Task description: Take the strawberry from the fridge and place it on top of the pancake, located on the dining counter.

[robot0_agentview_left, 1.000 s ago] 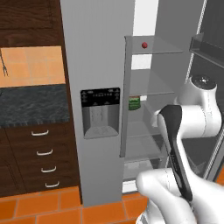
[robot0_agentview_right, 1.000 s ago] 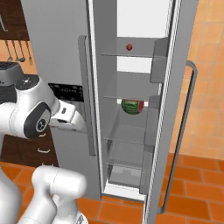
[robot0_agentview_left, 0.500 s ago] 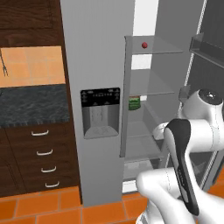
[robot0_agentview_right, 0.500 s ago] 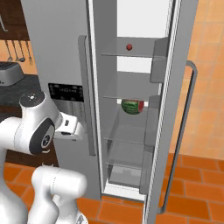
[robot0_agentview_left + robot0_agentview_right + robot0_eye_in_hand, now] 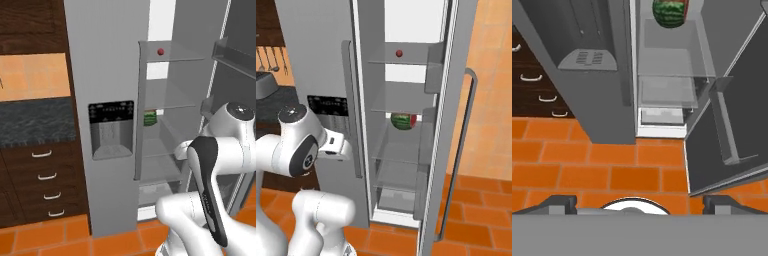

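The strawberry is a tiny red ball on the top glass shelf of the fridge, whose right door stands open. My gripper is open with nothing between its fingertips. It hangs low in front of the fridge and looks down at the orange tiled floor and the bottom shelves, well below the strawberry. My wrist sits by the closed left door, near the dispenser. The pancake and the dining counter are out of view.
A striped green melon lies on a middle shelf. The open door juts out on the right. Dark drawers under a speckled granite worktop stand to the fridge's left.
The arm has folded down and back a little, so the wrist sits lower by the left door. The fridge and the things on its shelves have not moved.
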